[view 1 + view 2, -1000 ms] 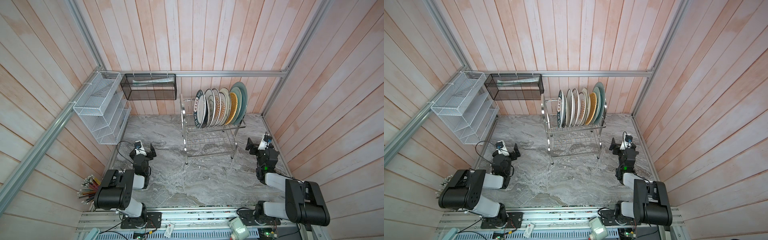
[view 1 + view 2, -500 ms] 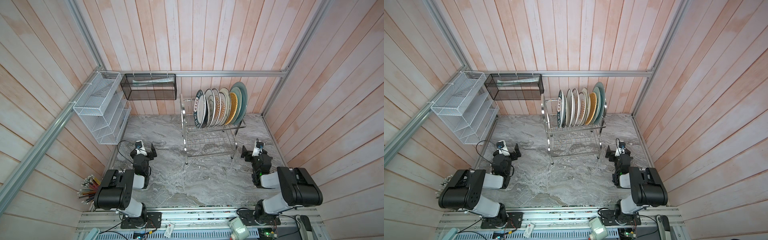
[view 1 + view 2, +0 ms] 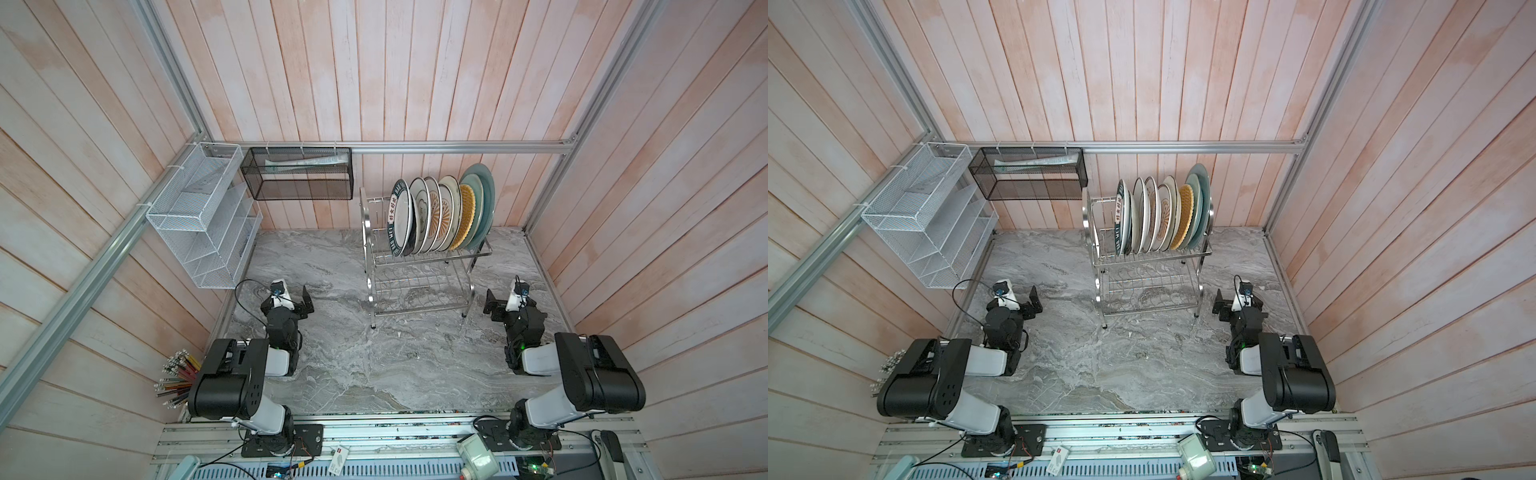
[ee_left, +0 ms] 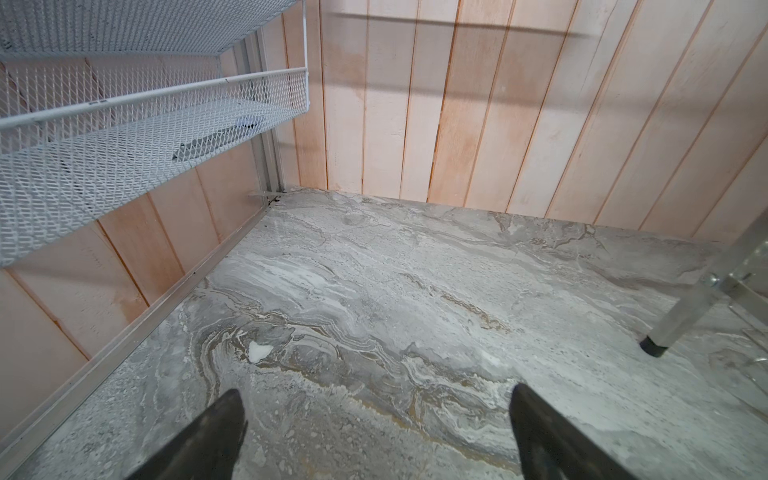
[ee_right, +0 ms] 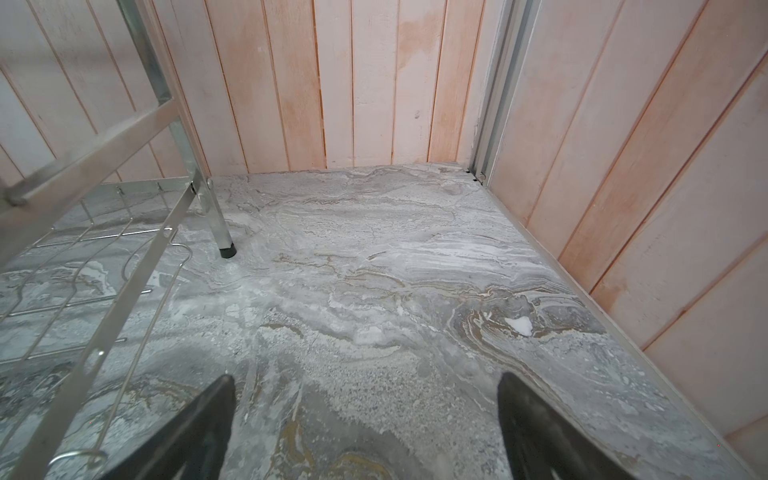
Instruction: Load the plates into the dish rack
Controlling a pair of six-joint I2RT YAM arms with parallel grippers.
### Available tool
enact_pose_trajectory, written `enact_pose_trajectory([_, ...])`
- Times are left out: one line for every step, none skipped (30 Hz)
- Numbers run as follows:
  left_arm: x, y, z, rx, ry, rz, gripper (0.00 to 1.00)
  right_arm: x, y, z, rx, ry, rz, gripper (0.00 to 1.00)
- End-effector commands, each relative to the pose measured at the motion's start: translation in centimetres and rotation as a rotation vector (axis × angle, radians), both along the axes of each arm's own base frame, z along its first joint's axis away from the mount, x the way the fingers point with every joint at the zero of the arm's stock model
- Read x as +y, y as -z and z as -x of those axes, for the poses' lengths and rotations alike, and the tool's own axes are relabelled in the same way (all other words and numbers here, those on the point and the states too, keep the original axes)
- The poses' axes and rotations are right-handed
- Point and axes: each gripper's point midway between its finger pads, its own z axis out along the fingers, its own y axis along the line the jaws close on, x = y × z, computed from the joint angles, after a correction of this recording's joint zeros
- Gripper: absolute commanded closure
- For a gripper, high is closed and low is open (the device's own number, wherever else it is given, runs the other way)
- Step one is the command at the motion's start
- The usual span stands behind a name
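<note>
Left claw (image 4: 376, 392) spread wide, right claw (image 5: 365, 377) spread wide, lettered plate (image 3: 397, 220) upright in dish rack (image 3: 367, 241)

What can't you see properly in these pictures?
Plates, both top views: they overlap, so most faces and the exact count are hidden.
Front plate: lettering too small to read.
Dish rack, wrist views: cut off by the edge; only legs and lower wires show.
Black basket: pale thing inside blurred by mesh.

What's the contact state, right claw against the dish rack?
Apart. Both top views show a strip of bare marble table between the open right claw and the nearest leg of the dish rack.
</note>
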Motion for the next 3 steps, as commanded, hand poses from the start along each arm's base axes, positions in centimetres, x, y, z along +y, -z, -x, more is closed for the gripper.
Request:
enact_pose_trajectory([0.04, -0.23, -0.35, -0.003, 0.008, -0.012, 0.00, 0.26, -0.90, -0.48, -0.018, -0.020, 0.006, 0.02])
enact_pose_trajectory([-0.04, -0.36, -0.24, -0.009, 0.011, -0.013, 0.00, 0.25, -0.93, -0.50, -0.019, -0.019, 0.005, 0.02])
enact_pose_trajectory([-0.07, -0.37, -0.22, -0.009, 0.012, -0.014, 0.00, 0.23, -1.00, -0.49, -0.022, -0.017, 0.008, 0.02])
